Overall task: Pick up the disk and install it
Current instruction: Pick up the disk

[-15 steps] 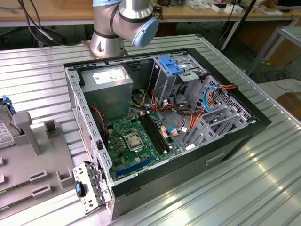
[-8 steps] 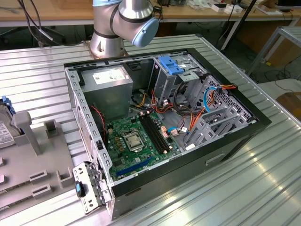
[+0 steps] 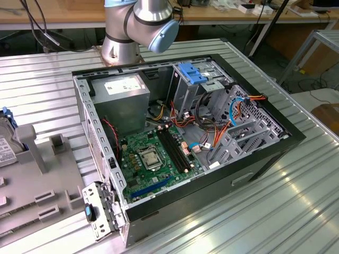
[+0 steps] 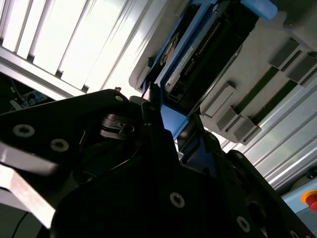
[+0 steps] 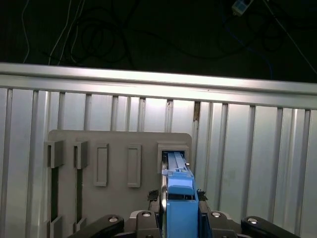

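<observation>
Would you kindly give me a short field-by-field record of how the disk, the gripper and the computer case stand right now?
disk: standing on edge in the end slot of the grey holder
gripper: at the disk, its dark body on both sides of the blue rail; it holds the disk
holder location: on the ribbed metal table, at the exterior view's left of the computer case
computer case: open, motherboard exposed
task state: disk not yet in the case
</observation>
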Controlling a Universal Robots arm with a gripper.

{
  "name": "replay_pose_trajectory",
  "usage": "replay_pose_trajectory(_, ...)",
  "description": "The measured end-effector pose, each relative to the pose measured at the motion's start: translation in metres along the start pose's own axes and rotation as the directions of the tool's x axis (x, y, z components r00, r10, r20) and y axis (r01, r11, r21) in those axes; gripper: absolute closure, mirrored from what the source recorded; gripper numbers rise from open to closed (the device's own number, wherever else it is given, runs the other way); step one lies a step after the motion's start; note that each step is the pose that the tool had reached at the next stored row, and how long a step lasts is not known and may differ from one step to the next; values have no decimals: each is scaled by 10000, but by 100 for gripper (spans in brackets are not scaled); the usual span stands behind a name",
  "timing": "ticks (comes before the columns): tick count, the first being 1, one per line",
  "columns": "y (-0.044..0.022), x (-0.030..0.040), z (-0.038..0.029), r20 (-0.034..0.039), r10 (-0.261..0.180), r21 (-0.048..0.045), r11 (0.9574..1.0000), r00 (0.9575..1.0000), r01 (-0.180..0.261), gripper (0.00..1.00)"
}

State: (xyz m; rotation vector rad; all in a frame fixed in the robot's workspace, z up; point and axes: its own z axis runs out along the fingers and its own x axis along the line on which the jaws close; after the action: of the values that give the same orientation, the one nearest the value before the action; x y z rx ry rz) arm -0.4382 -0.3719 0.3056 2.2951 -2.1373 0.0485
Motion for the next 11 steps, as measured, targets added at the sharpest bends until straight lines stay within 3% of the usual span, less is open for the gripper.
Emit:
replay_pose_trajectory(4,0,0,1,0,30,0,10000,10000,-30,63)
replay_pose_trajectory(6,0,0,2,-6,391,-8,9992,9992,-391,63)
replay_pose_trajectory(11,0,0,2,-9,523,-13,9986,9986,-523,63)
